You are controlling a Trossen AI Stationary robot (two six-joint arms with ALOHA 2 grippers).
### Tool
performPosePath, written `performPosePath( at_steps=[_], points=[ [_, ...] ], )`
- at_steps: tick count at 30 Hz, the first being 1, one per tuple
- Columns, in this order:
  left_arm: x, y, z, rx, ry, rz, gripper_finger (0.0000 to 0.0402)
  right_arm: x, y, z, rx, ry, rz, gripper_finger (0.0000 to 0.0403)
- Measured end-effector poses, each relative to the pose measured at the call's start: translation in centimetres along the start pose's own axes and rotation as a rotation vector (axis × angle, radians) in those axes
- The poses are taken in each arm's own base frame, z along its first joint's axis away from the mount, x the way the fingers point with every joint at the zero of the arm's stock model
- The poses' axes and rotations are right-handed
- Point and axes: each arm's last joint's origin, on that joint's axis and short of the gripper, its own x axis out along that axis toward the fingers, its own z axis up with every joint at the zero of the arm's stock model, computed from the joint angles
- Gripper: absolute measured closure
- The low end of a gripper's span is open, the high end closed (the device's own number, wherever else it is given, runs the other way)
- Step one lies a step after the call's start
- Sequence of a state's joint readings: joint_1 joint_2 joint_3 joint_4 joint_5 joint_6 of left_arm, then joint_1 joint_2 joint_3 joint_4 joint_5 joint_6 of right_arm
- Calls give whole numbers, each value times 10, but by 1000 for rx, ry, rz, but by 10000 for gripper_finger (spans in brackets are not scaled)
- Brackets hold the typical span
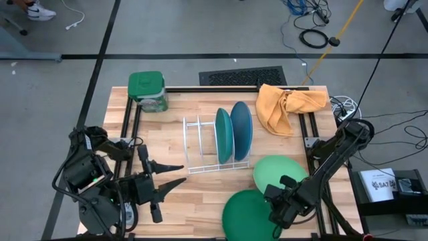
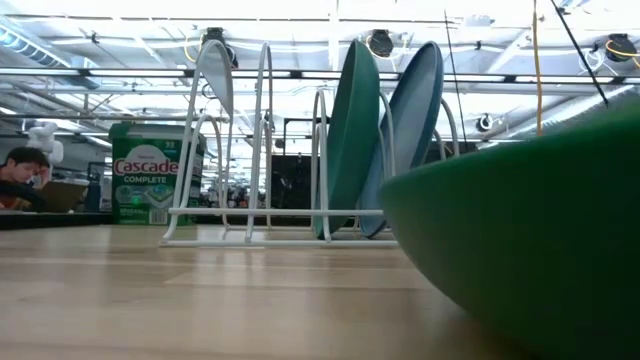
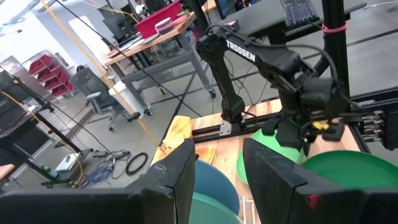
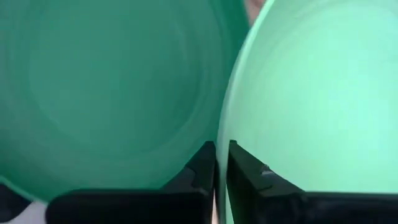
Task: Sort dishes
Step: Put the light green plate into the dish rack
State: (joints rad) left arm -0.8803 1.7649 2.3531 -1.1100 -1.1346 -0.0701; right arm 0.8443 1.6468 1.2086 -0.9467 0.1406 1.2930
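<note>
The teal plate [image 1: 223, 136] and the blue plate [image 1: 242, 130] stand on edge in the white wire rack [image 1: 200, 144]. They also show in the low view, the teal plate [image 2: 352, 140] in front of the blue plate [image 2: 415, 120]. The light green plate [image 1: 279, 171] is tilted near the table's right edge. The dark green plate [image 1: 249, 214] lies at the near edge and fills the low view's right side [image 2: 530, 230]. My right gripper [image 1: 286, 195] is down at the light green plate's near rim, shut on it. My left gripper [image 1: 182, 173] waits open at the near left. My right gripper [image 4: 222, 152] pinches the light green plate's near rim [image 4: 231, 118] between its two fingers, right beside the dark green plate [image 4: 112, 81]. The fingers come from above, pointing down. The rim there overlaps the dark green plate's edge. I cannot tell whether the plate is lifted.
A green lidded tub [image 1: 148, 91] stands at the far left corner and an orange cloth [image 1: 287, 107] lies at the far right. The rack's left slots [image 1: 192, 142] hold nothing. Bare wood lies between my left gripper and the dark green plate. A person [image 2: 25, 175] sits beyond the table.
</note>
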Motion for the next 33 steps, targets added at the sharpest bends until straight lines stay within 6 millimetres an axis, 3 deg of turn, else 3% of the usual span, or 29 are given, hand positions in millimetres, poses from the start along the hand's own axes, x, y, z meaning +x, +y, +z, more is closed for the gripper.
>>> performPosePath(
  at_steps=[7, 14, 21, 28, 33],
  points=[
    [1, -2, 0, 0, 2, -2, 265, -61, 12, 0, -145, -62, 27, 400],
    [2, -4, -3, 28, 19, -35, 265, -133, 26, 9, -443, -142, 170, 400],
    [7, -8, -8, 74, 65, -147, 265, -197, 31, 21, -756, -336, 346, 400],
    [16, -30, -15, 226, 99, -326, 232, -230, 32, 34, -1003, -572, 367, 400],
    [25, -40, -17, 256, 111, -325, 191, -234, 32, 43, -1097, -634, 371, 401]
  ],
)
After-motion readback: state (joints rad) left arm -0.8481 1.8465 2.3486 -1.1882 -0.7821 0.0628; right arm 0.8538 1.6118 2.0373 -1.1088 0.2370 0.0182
